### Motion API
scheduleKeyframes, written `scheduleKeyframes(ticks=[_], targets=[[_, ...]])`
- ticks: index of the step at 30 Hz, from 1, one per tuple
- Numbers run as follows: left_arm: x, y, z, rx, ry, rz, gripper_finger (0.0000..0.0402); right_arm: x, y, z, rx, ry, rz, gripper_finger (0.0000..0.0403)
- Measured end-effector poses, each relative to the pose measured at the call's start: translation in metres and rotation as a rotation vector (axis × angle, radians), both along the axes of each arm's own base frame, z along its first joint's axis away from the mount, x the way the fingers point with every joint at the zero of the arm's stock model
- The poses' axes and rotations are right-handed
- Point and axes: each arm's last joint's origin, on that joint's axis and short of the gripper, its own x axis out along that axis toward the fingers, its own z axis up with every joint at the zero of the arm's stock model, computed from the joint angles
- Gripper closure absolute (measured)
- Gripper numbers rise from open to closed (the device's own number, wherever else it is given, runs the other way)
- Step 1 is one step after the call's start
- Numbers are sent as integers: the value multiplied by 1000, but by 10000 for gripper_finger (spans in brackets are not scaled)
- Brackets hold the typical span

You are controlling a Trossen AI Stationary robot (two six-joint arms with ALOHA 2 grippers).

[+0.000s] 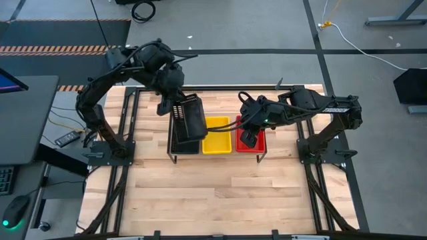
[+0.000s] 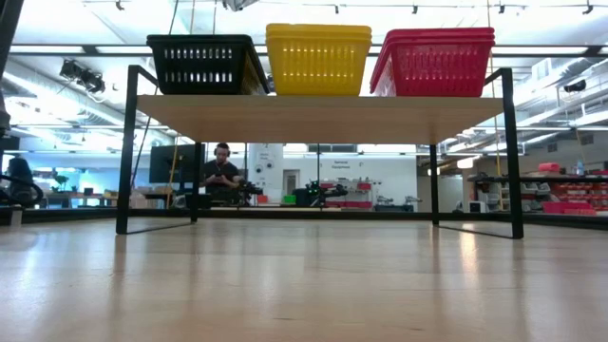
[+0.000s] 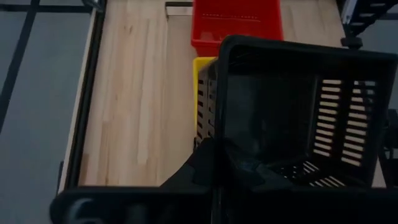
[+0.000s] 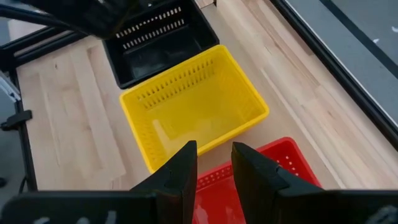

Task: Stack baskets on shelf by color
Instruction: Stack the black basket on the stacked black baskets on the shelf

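I am holding a black basket [image 1: 192, 117] in the left gripper [image 1: 175, 111], its fingers pinched tight on the basket's rim, and I am carrying it tilted above the black stack [image 1: 185, 144] at the left end of the shelf [image 2: 323, 118]. To finish this step well, I am thinking I need to level the basket first, line its corners up squarely over the stack below, then ease it straight down so it nests rather than catching a rim; letting go early looks likely to leave it cocked against the yellow basket [image 1: 216, 139] next door.

The right gripper [image 1: 248, 139] is hanging just over the red basket [image 1: 259, 141] at the shelf's right end, fingers partly apart with nothing between them, so I am keeping that arm clear of the left one's path.

From table height the shelf is showing three colour groups side by side on its light wooden top: black [image 2: 206, 63], yellow [image 2: 318, 59] and red [image 2: 435, 61], all sitting upright with slotted walls. In the left wrist view the held black basket [image 3: 292, 118] is filling most of the picture, its open mouth facing the camera and its slotted sides intact
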Motion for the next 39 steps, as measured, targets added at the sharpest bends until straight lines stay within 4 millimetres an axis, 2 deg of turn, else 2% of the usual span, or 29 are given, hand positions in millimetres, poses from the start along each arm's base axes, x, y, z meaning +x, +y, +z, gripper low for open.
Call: scheduleKeyframes(ticks=[4,9,12,14,17,20,28,39], targets=[[-1,1,0,-37,-7,20,384,0,3,0,-6,2,19,298],[-3,-10,7,-253,-72,-13,382,-1,7,0,-8,2,30,298],[-8,-16,12,-313,-102,-47,380,-1,7,0,-12,3,34,298],[-11,-20,13,-301,-93,-51,380,-1,6,0,-20,3,33,298],[-10,-18,7,-194,-52,-10,384,0,6,1,-32,-5,43,298],[-8,-12,0,-171,-22,-6,384,0,6,1,-35,-8,46,298],[9,-3,-43,-199,151,-33,383,0,7,1,-22,-10,38,298],[6,10,-47,-86,184,-33,382,0,7,1,-14,-12,31,298]])
